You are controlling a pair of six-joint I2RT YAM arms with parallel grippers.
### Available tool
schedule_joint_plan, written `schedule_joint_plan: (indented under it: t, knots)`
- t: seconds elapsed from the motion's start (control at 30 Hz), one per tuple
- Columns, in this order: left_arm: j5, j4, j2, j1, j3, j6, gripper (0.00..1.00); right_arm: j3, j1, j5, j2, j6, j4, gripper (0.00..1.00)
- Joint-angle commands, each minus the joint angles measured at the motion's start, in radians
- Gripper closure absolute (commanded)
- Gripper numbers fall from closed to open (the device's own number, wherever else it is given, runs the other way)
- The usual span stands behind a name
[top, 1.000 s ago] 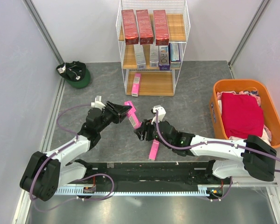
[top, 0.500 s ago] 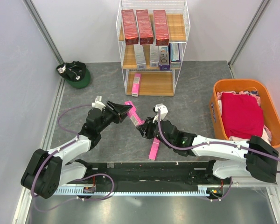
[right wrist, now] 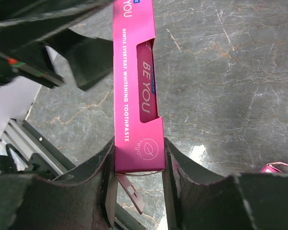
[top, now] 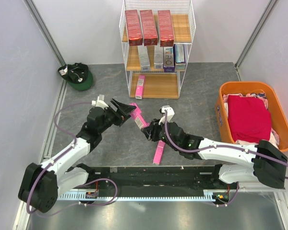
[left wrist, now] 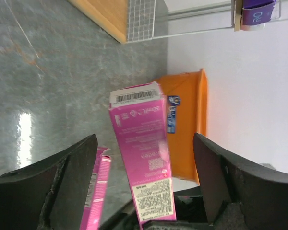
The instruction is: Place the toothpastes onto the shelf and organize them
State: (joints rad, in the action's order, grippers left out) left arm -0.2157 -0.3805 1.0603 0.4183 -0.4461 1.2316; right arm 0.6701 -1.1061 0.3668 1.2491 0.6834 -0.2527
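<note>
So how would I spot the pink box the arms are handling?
Look in front of the white wire shelf, above the table. The held pink box hangs there, clamped in the right gripper, with the left gripper open around it. It alone is in the air: the shelved pink box and the tabletop pink box lie flat.
</note>
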Motion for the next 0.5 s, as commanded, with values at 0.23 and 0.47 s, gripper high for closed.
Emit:
schedule_joint_plan:
  t: [0.23, 0.47]
  knots:
    - [0.401, 0.653, -0.168, -0.006, -0.298, -0.486, 0.11, -0.107, 0.199, -0.278, -0.02, 0.221, -0.221, 0.83]
    - [0.438, 0.664, -0.161, -0.007, -0.371, -0.48, 0.11, -0.233, 0.373, -0.446, 0.018, 0.366, -0.474, 0.84]
